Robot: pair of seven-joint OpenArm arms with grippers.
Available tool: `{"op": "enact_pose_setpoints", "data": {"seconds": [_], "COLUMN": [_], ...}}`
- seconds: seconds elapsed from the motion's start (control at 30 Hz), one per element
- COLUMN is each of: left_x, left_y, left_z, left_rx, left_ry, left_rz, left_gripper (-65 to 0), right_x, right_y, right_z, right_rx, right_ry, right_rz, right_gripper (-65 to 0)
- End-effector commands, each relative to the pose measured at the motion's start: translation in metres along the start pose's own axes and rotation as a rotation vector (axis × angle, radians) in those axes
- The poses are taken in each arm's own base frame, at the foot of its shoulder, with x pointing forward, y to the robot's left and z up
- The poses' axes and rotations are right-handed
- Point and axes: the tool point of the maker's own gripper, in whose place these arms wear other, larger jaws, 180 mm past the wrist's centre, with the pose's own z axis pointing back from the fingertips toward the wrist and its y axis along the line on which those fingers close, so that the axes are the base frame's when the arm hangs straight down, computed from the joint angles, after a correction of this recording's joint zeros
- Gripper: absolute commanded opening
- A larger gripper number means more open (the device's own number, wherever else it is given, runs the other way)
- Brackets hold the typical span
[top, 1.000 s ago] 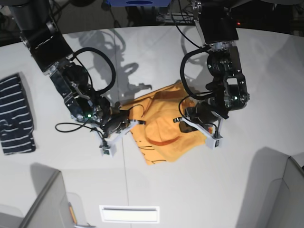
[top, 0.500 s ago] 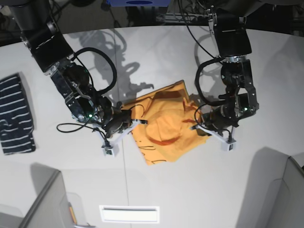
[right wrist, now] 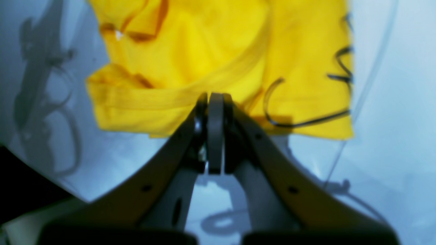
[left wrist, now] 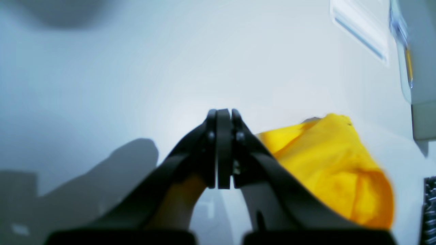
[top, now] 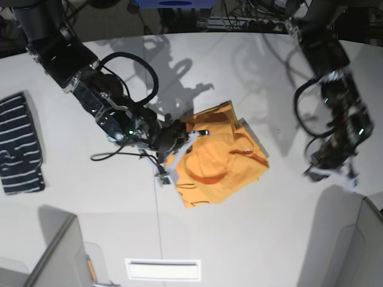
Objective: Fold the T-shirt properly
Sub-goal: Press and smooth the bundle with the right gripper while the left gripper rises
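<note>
A crumpled orange-yellow T-shirt (top: 218,158) is spread mid-table. The right gripper (right wrist: 215,102), pressed together, is held well above it; the left gripper (left wrist: 223,117), also closed and empty, is held well apart.

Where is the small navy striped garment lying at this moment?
In the base view, the navy white-striped garment lies at the table's far left edge, apart from the orange-yellow T-shirt at the centre.

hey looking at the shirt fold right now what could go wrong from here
1. The right hand is shut with its tips high over the T-shirt; if it comes down shut, it may drag the loose, rumpled cloth and spoil the fold.
2. The left hand is shut and away from the shirt, over bare table, so nothing pins the other side.
</note>
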Motion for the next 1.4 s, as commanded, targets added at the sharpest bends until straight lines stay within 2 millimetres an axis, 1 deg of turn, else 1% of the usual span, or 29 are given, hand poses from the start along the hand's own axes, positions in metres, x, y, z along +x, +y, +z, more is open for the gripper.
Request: {"op": "enact_pose_setpoints", "data": {"seconds": [0.0,0.07,0.13,0.23,0.33,0.4,0.47,0.57,0.67,0.77,0.8,0.9,0.97,1.03,1.1,1.13,1.2,1.23,1.27,1.3,1.33,1.37], "left_x": [0.014,0.005,-0.009,-0.025,-0.037,-0.04,-0.039,-0.038,-0.04,-0.042,-0.042,-0.041,-0.042,-0.046,-0.05,-0.054,-0.056,-0.057,-0.057,-0.058,-0.059,-0.059], "left_y": [0.01,0.041,0.067,0.094,0.111,0.116,0.118,0.123,0.126,0.127,0.127,0.123,0.122,0.127,0.133,0.136,0.138,0.138,0.139,0.139,0.139,0.14], "left_z": [0.016,0.042,0.065,0.091,0.114,0.124,0.131,0.139,0.14,0.14,0.14,0.139,0.139,0.137,0.135,0.135,0.134,0.134,0.134,0.135,0.135,0.136], "left_rx": [0.006,0.052,0.101,0.167,0.225,0.245,0.257,0.275,0.281,0.286,0.283,0.259,0.254,0.258,0.265,0.27,0.272,0.272,0.273,0.274,0.276,0.277], "left_ry": [-0.05,-0.052,-0.044,-0.032,-0.021,-0.018,-0.023,-0.031,-0.026,-0.021,-0.02,-0.017,-0.015,-0.005,0.008,0.017,0.023,0.024,0.025,0.027,0.03,0.031], "left_rz": [-0.009,0.0,0.017,0.026,0.014,0.002,-0.01,-0.01,-0.007,-0.005,-0.009,-0.047,-0.052,-0.037,-0.018,-0.008,-0.001,0.0,0.0,-0.001,-0.001,-0.001], "left_gripper": [-65.0,-65.0,-65.0,-65.0,-65.0,-65.0,-65.0,-65.0,-65.0,-65.0,-65.0,-65.0,-65.0,-65.0,-65.0,-65.0,-65.0,-65.0,-65.0,-65.0,-65.0,-65.0], "right_x": [0.026,0.032,0.034,0.035,0.031,0.037,0.041,0.046,0.036,0.013,0.001,-0.025,-0.036,-0.044,-0.045,-0.042,-0.033,-0.021,-0.014,-0.005,0.004,0.012], "right_y": [0.004,0.016,0.025,0.044,0.073,0.076,0.074,0.078,0.08,0.082,0.077,0.085,0.083,0.075,0.067,0.07,0.084,0.09,0.092,0.1,0.1,0.094], "right_z": [0.007,0.006,0.003,-0.003,-0.011,-0.023,-0.037,-0.047,-0.055,-0.059,-0.06,-0.051,-0.042,-0.039,-0.038,-0.035,-0.024,-0.019,-0.016,-0.015,-0.017,-0.023], "right_rx": [0.004,0.024,0.034,0.05,0.081,0.062,0.031,0.023,0.017,0.012,0.008,0.054,0.072,0.065,0.035,0.036,0.067,0.078,0.083,0.1,0.095,0.08], "right_ry": [-0.074,-0.081,-0.075,-0.059,-0.036,-0.021,0.001,0.019,0.056,0.099,0.124,0.163,0.178,0.192,0.19,0.179,0.139,0.106,0.088,0.069,0.057,0.06], "right_rz": [0.029,0.046,0.064,0.124,0.204,0.203,0.187,0.2,0.254,0.311,0.318,0.328,0.33,0.322,0.288,0.278,0.275,0.262,0.248,0.235,0.209,0.17], "right_gripper": [-65.0,-65.0,-65.0,-65.0,-65.0,-65.0,-65.0,-65.0,-65.0,-65.0,-65.0,-65.0,-65.0,-65.0,-65.0,-65.0,-65.0,-65.0,-65.0,-65.0,-65.0,-65.0]}}
